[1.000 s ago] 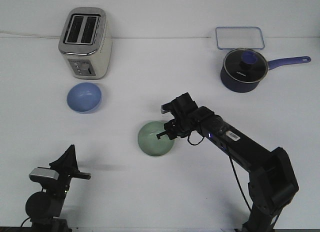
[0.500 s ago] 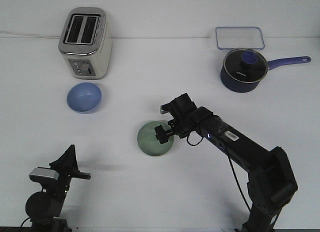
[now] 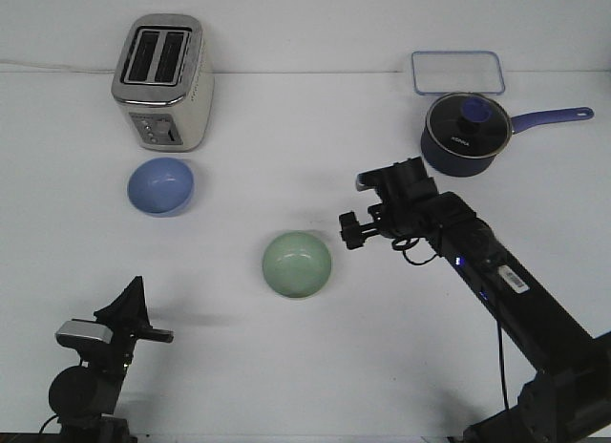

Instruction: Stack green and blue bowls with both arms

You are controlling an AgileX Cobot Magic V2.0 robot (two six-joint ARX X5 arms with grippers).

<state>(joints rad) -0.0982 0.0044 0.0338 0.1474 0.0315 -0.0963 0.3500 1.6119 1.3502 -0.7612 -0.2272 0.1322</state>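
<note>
- While the green bowl [image 3: 297, 263] sits upright on the white bench [image 3: 286, 367], near its middle, nothing touches it — the right gripper [image 3: 349, 230] hangs just beside it, toward the saucepan side, with bare bench between the two.
- The right gripper's jaws hold nothing; whether they stand parted or closed cannot be told from this angle.
- The blue bowl [image 3: 160, 186] rests well apart from the green one, just in front of the toaster [image 3: 161, 80], with its hollow facing up.
- The left gripper [image 3: 141, 321] stays low at the near edge of the bench, far from both bowls, with nothing in its jaws; how wide they are open cannot be made out.
- At the far side stand a dark saucepan [image 3: 465, 134] with a glass lid and, behind it, a clear shallow container [image 3: 457, 73].
</note>
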